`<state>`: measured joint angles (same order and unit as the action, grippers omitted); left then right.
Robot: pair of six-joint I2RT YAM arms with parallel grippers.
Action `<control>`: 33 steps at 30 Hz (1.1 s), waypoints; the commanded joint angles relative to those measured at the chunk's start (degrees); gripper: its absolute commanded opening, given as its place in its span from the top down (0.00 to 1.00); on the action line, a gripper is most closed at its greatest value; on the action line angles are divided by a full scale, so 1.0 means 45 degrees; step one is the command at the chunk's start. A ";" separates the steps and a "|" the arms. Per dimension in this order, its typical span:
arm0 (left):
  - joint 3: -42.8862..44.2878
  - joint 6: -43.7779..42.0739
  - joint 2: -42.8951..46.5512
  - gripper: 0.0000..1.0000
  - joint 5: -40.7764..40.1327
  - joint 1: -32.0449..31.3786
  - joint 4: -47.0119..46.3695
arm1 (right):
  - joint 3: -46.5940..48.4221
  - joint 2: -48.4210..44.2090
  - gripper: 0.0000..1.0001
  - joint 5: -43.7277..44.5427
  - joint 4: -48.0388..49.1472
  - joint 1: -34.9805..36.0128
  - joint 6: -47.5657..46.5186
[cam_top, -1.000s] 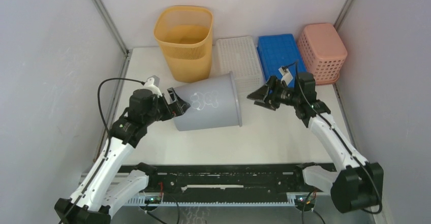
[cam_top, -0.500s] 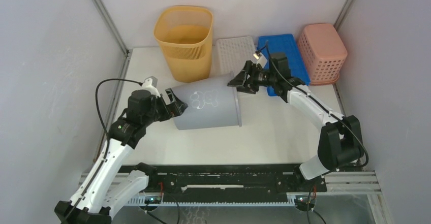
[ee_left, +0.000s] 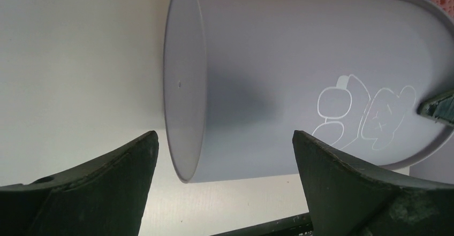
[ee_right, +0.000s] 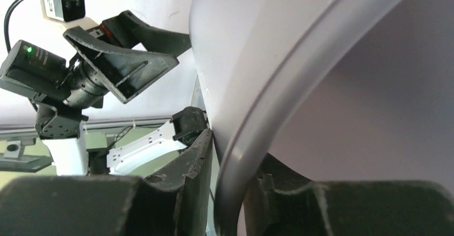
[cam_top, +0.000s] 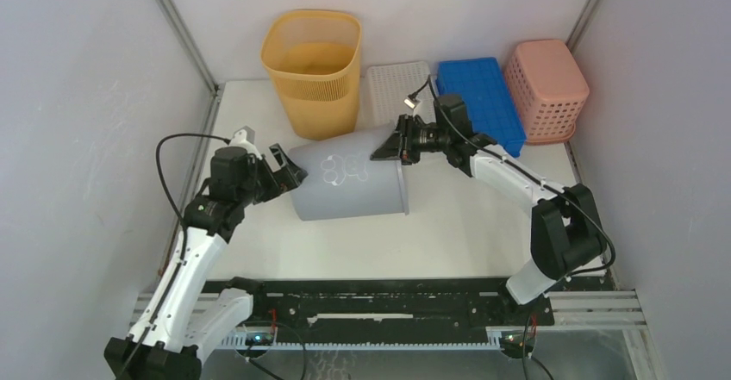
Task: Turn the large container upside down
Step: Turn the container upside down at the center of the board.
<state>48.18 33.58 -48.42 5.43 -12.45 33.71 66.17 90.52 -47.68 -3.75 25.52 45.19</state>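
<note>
Right wrist view is showing the right gripper [ee_right: 234,158] grasping the rim [ee_right: 305,54] of the large container [ee_right: 241,32]. One finger is pressing on the outer wall, the other is sitting inside the mouth, and the rim is passing between them. The left gripper [ee_left: 225,134] is standing fully released. Its two fingers are spreading wide and pointing at the flat base [ee_left: 184,81] of the container without touching it.

The large container is lying on its side near the middle of the surface [cam_top: 465,225], with the base facing the left arm and the mouth facing the right arm.

I am judging that the task is only partly done. The container is not resting on its mouth yet, so the turn to mouth-down is remaining, and then the letting go.

Counting outward, I am finding one grey large container. Behind it, along the far edge, are standing one yellow bin [cam_top: 312,70], one white perforated tray [cam_top: 401,96], one blue tray [cam_top: 478,91] and one pink basket [cam_top: 547,83]. Two arms are working, each with one gripper.
</note>
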 commanded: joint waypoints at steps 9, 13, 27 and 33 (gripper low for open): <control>0.1808 -0.0432 0.0498 0.00 0.1744 0.2029 0.0579 | 0.0345 0.1044 1.00 -0.1589 0.3459 0.0744 0.1963; 0.2902 -0.0379 0.0845 0.00 0.1723 0.2200 0.1050 | 0.0183 0.1600 1.00 -0.1970 0.6087 0.1036 0.3737; 0.5346 0.0096 0.1389 0.00 0.3362 0.2319 0.1986 | 0.1441 0.6024 1.00 0.0546 1.8554 0.2550 1.2571; 0.5230 0.0057 0.1446 0.00 0.3405 0.2322 0.2028 | 0.2459 0.7209 1.00 0.1780 1.9498 0.3305 1.3217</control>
<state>69.84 33.56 -41.91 19.14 -2.44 42.48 72.86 122.89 -45.60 70.59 38.11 98.70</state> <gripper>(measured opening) 0.998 0.201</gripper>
